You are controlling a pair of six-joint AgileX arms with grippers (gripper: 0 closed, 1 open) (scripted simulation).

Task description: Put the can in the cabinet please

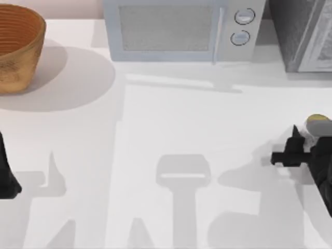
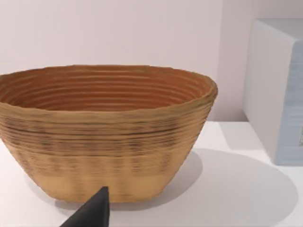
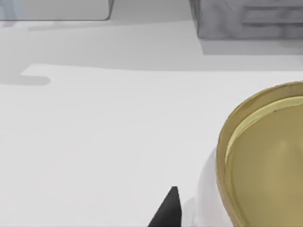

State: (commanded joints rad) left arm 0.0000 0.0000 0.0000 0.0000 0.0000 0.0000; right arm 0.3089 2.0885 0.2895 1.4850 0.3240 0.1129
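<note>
The can [image 1: 317, 123] stands upright near the table's right edge, its gold-tan lid showing above a white side. In the right wrist view the can [image 3: 265, 156] is very close. My right gripper [image 1: 307, 139] is open and low around the can, with one dark fingertip [image 3: 168, 210] just beside the can's white wall and apart from it; the other finger is hidden. The cabinet [image 1: 301, 31], dark grey and speckled, stands at the back right, behind the can, and the cabinet [image 3: 246, 19] looks shut. My left gripper [image 1: 6, 179] is parked at the left edge.
A light grey microwave [image 1: 176, 31] with two knobs stands at the back centre, left of the cabinet. A woven basket [image 1: 18, 46] sits at the back left, and the basket [image 2: 104, 132] looms before the left wrist camera. Bare white table lies between the arms.
</note>
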